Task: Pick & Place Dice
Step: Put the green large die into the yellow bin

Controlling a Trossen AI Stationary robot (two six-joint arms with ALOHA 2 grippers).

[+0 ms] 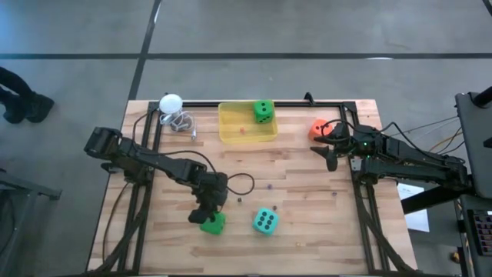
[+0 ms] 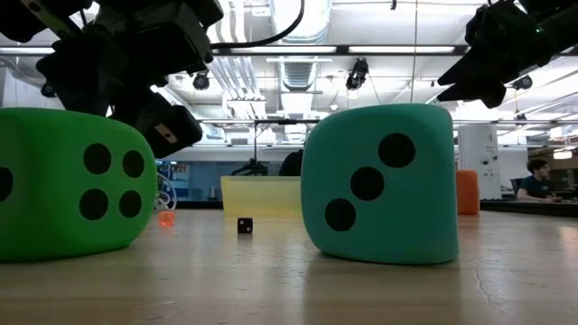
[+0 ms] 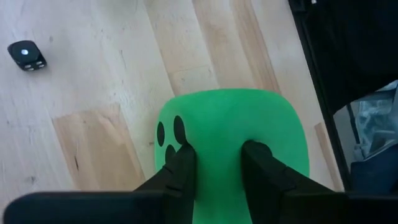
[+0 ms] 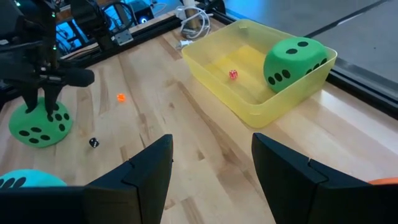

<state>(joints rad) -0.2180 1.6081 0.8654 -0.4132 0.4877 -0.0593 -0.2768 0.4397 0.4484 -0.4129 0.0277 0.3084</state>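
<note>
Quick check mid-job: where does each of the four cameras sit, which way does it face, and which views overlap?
High: overhead, straight down on the table; both arms show.
Low: at tabletop height, level past the teal die; arms hang from above.
Left wrist: on the left arm, looking down its left gripper, jaws pinching the green die.
Right wrist: on the right arm, past the open right gripper toward the yellow tray.
Shared: the right wrist and high views both show that tray and the pinched die.

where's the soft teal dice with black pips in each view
High view: soft teal dice with black pips, near table edge, beside the gripped green dice.
Low view: centre-right foreground.
Left wrist view: not in it.
Right wrist view: bottom-left corner.
Shared landmark: yellow plastic tray.
</note>
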